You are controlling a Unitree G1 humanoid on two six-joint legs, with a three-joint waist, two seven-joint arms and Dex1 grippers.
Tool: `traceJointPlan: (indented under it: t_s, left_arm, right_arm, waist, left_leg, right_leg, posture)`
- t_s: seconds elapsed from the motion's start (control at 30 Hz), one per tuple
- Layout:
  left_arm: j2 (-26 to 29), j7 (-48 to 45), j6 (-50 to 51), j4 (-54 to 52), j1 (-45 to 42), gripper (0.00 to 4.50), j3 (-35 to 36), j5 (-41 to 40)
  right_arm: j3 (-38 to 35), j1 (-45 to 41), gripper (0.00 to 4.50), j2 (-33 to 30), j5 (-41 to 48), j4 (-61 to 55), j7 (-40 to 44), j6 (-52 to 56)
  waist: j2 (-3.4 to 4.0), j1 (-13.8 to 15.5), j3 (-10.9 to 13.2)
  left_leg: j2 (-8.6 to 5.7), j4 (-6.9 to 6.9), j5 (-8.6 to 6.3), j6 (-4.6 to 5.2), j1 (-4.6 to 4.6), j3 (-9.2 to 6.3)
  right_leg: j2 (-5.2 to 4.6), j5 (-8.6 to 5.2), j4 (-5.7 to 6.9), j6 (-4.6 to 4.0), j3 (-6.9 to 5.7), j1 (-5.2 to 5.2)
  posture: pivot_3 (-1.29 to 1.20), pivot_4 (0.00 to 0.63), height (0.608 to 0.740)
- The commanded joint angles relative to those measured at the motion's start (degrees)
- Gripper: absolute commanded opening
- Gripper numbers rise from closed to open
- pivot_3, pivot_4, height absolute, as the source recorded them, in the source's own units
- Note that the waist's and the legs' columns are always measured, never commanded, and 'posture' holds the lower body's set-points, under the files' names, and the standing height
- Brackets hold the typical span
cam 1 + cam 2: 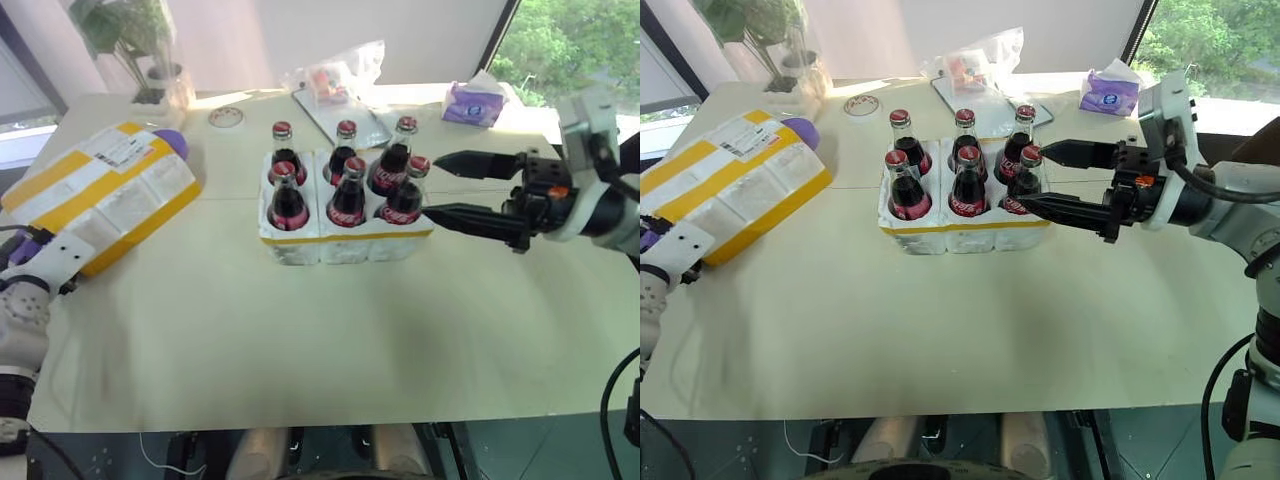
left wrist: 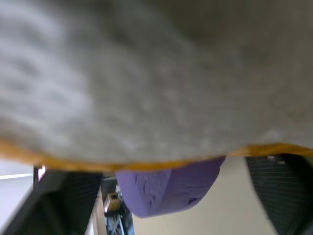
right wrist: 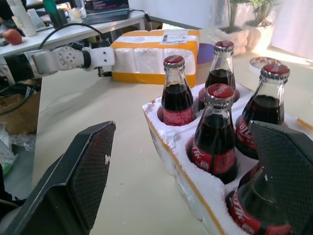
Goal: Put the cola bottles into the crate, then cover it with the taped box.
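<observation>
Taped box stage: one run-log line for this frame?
six red-capped glass cola bottles: all in white foam crate | yellow-taped white foam box: beside crate, at left end effector | right end effector: open, by crate

The near half of the tabletop (image 1: 300,340) lies bare. Between the taped box (image 1: 100,190) and the crate (image 1: 340,235) runs an open lane. Six bottles (image 1: 348,195) fill the crate. The right tool (image 1: 440,185) hangs spread beside the crate's right side.
</observation>
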Motion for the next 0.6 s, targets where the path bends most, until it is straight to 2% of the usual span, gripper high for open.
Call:
traceJointPlan:
  t_s: [0.03,0.07,0.33,0.47,0.6]
  left_arm:
    - [0.7,0.7,-1.2,1.3,-1.0,2.24,-0.2,0.5]
    - [0.9,0.8,-1.4,1.9,-1.2,1.73,-0.2,0.6]
    - [3.9,1.0,-2.8,-0.4,-2.6,1.73,2.4,0.0]
    - [6.6,-1.2,-4.0,-5.7,-6.0,1.73,5.9,-3.2]
    - [8.7,-7.3,-5.3,-14.2,-10.4,1.73,7.4,-7.6]
  right_arm:
    - [-2.8,0.3,4.5,-1.5,1.4,-2.5,-0.4,-0.7]
    - [-3.0,0.5,4.5,-1.6,1.8,-2.7,-0.5,-0.5]
    - [-4.0,2.0,4.5,-3.4,2.0,-1.1,-0.7,0.1]
    - [-3.6,3.2,4.5,-5.3,-0.8,0.3,0.5,-1.7]
    - [-3.4,4.0,4.5,-5.5,-2.4,1.6,1.0,-3.1]
  waist:
    - [0.02,0.1,0.0]
    - [0.02,0.1,0.0]
    - [0.0,0.1,0.0]
    - [-0.07,0.2,0.0]
    - [-0.1,0.2,0.0]
  left_leg:
    - [0.0,0.0,0.0,0.0,0.0,0.0]
    - [0.0,0.0,0.0,0.0,0.01,0.0]
    - [0.0,0.04,0.01,0.01,0.04,0.01]
    - [0.0,0.05,0.01,0.01,0.01,0.01]
    - [-0.02,0.06,0.01,0.01,-0.03,0.01]
  right_leg:
    - [0.0,0.0,0.02,0.0,0.0,0.0]
    - [0.0,0.0,0.03,0.0,-0.01,0.0]
    - [-0.01,0.0,0.06,0.0,0.0,0.04]
    - [-0.02,0.0,0.05,0.0,0.0,0.03]
    - [-0.04,0.0,0.02,0.0,-0.01,0.03]
  posture:
    - [0.0,0.15,0.74]
    - [0.0,0.15,0.74]
    - [0.0,0.15,0.74]
    - [0.0,0.15,0.74]
    - [0.0,0.15,0.74]
